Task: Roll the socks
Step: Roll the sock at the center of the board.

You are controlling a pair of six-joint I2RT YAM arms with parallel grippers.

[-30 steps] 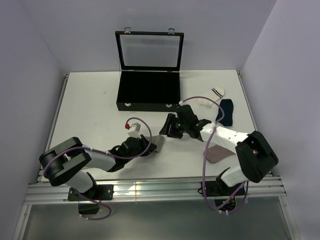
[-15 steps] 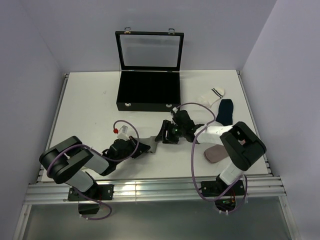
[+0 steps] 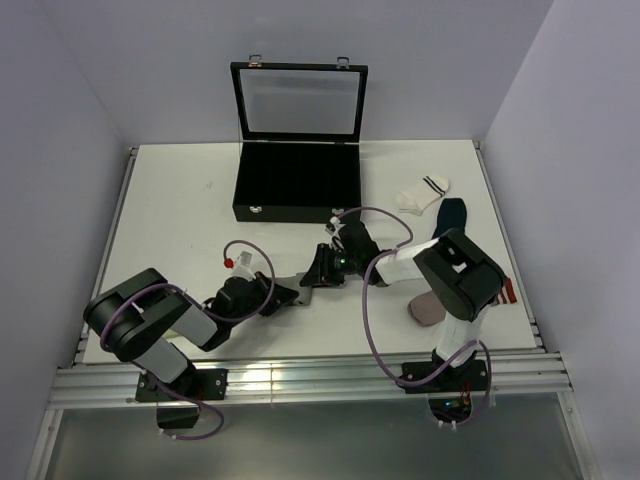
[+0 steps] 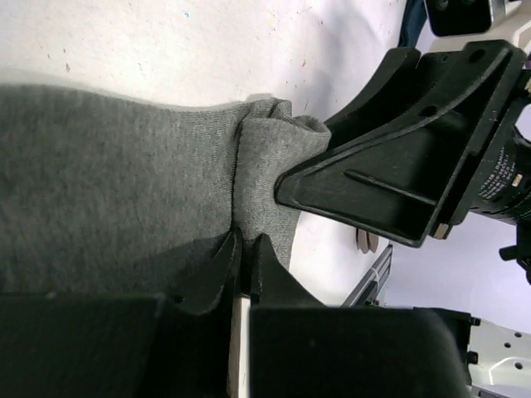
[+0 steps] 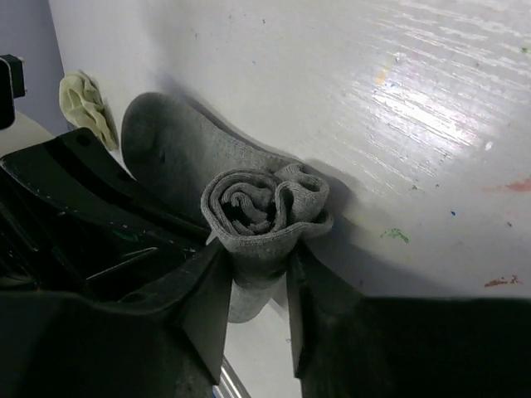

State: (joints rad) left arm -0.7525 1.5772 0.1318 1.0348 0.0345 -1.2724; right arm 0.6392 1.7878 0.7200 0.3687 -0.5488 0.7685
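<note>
Rolling up the grey sock point(image 4: 108, 166) is the step in hand.

**Tool state**
- The left tool point(image 4: 241, 249) is pinched together on the flat, unrolled part of the sock, with a fold of fabric caught in it.
- The right tool point(image 5: 254, 261) is clamped on the roll point(image 5: 264, 203). Its fingers point(image 5: 199, 307) press against both sides, and the coiled end faces its camera.
- The two tools sit close together. The sock spans the short gap between them and lies on the table point(image 3: 180, 200).

**Risks, as judged**
- The roll looks loose at its core. If the right tool slackens, the coil may spring open.
- The roll sits near the fingertips. A pull toward the left tool may drag it out of the grip.
- A further advance of either tool may bring one against the other.

**Surface and room**
- The table is white, with glare patches, small paint flecks and scuffs.
- The white sock point(image 3: 422, 192) and the navy sock point(image 3: 450, 222) lie beyond the right tool, well apart from it.
- A black case point(image 3: 297, 185), lid up, stands beyond both tools.
- Pale lilac walls point(image 3: 60, 120) enclose the table on three sides.
</note>
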